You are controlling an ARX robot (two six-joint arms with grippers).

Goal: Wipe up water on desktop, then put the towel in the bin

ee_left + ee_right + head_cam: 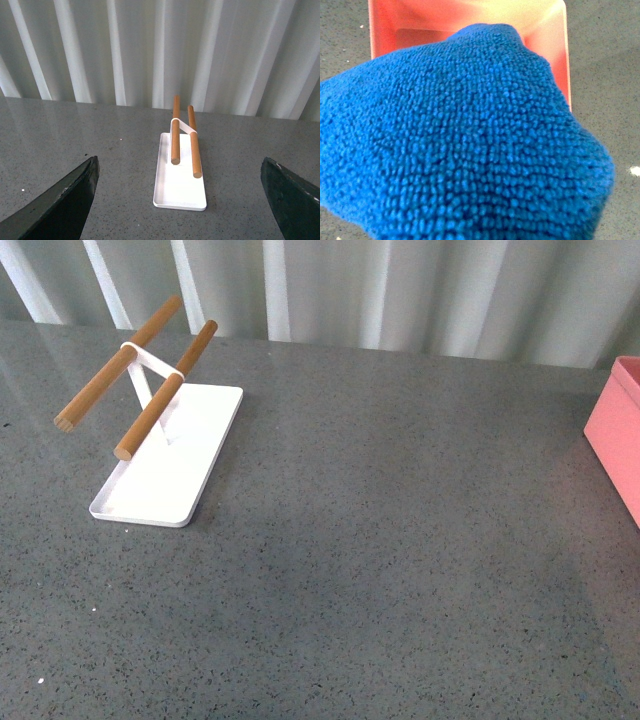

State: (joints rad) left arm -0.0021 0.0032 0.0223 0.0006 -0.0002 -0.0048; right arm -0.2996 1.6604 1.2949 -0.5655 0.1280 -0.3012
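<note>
Towel [460, 145], bright blue, looms before the salmon-pink bin [559, 60], hiding its inside.

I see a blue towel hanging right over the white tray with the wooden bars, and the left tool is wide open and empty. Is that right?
Not quite. The towel hangs over the pink bin, not over the white tray; the right wrist view shows this. The rest holds: in the left wrist view the left tool is wide open and empty.

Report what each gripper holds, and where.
Left gripper: open, nothing. Right gripper: towel fills its view over the bin, apparently held; grip spot hidden.
</note>
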